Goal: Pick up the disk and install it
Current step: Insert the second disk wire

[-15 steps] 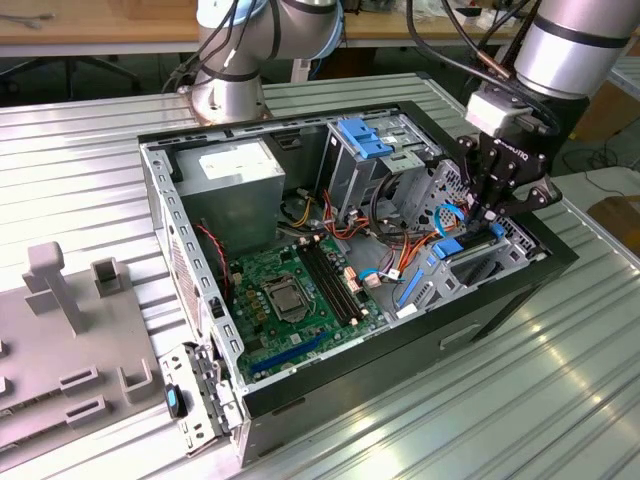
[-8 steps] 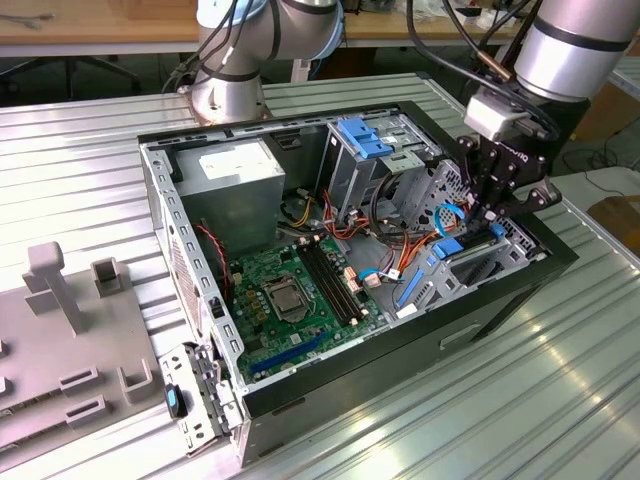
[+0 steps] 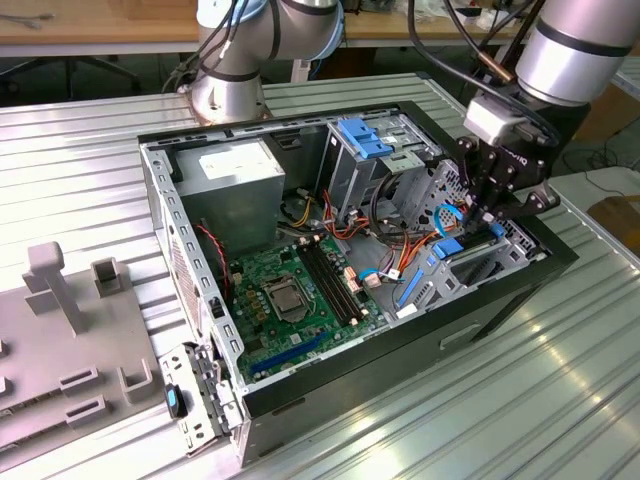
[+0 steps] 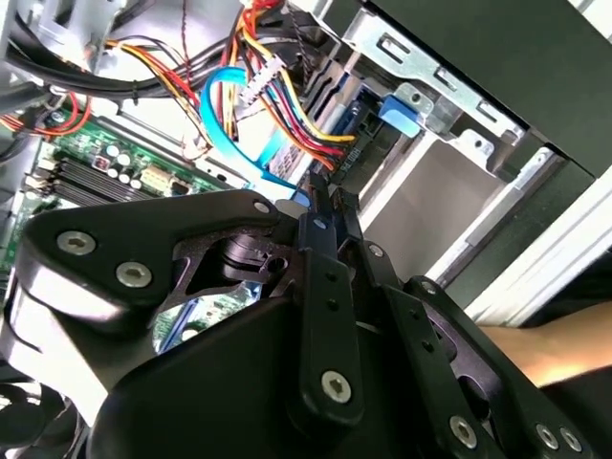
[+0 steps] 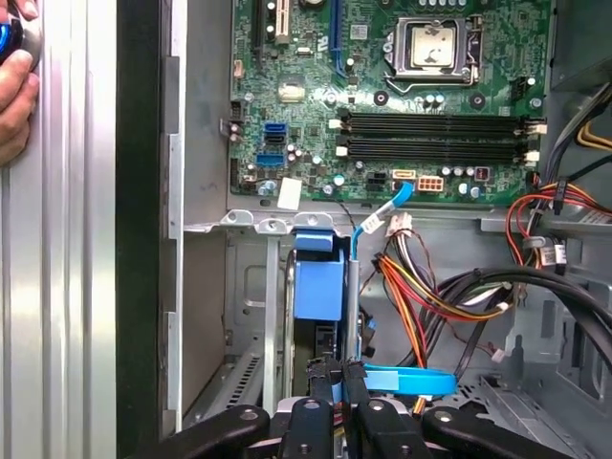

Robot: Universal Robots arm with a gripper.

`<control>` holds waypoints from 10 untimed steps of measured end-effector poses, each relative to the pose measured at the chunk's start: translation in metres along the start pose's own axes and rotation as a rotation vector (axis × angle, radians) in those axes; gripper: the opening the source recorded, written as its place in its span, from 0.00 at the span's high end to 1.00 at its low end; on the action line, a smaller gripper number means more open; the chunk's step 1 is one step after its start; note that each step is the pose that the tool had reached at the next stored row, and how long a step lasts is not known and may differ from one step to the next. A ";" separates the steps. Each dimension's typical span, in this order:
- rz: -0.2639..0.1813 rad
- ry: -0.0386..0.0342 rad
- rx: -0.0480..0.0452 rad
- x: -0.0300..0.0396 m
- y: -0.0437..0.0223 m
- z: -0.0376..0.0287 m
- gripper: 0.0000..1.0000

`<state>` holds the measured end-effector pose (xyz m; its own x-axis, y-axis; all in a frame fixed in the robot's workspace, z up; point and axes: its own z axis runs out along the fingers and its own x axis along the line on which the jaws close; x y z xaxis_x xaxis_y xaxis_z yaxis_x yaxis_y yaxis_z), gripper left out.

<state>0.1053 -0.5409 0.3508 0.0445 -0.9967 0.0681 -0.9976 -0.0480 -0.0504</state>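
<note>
Blue plastic rails marked the disk (image 5: 318, 287), which stood on edge in the bay at the front end of the open computer case (image 3: 200, 420), at the exterior view's right. We saw our tool (image 3: 487, 222) low inside that bay, just above the disk (image 3: 452, 247), with its fingers (image 5: 330, 387) drawn close together around the disk's upper edge; we judged it clenched on the disk, though the contact itself was partly hidden behind the linkage.

As for progress, we took the picking up as done and the installing as well under way: the disk sat mostly down between the grey metal walls of the bay, beside a bundle of coloured wires (image 5: 421, 296) and a flat blue cable (image 5: 406, 381). Whether it was fully seated and latched we could not tell.

The disk's long axis ran down into the bay, its thin edge facing up towards the tool and its broad faces parallel to the case's long black side wall. A hand (image 5: 17, 86) rested on the ribbed metal tabletop (image 3: 500, 400) outside the case.
</note>
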 end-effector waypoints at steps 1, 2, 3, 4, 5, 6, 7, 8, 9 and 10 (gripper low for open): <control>0.001 -0.0131 0.0006 0.0010 0.0000 0.0000 0.84; 0.001 -0.0215 0.0010 0.0016 0.0001 0.0001 0.84; 0.002 -0.0394 0.0018 0.0026 0.0001 0.0002 0.84; 0.003 -0.0515 0.0024 0.0032 0.0001 0.0002 0.84; 0.003 -0.0591 0.0031 0.0040 0.0002 0.0002 0.84; 0.003 -0.0612 0.0039 0.0048 0.0002 0.0003 0.84; 0.003 -0.0635 0.0042 0.0057 0.0003 0.0004 0.84; 0.004 -0.0683 0.0047 0.0073 0.0003 0.0004 0.84; 0.004 -0.0717 0.0049 0.0083 0.0004 0.0005 0.84; 0.004 -0.0793 0.0052 0.0106 0.0005 0.0007 0.84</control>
<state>0.1054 -0.5515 0.3508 0.0446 -0.9989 -0.0112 -0.9975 -0.0439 -0.0557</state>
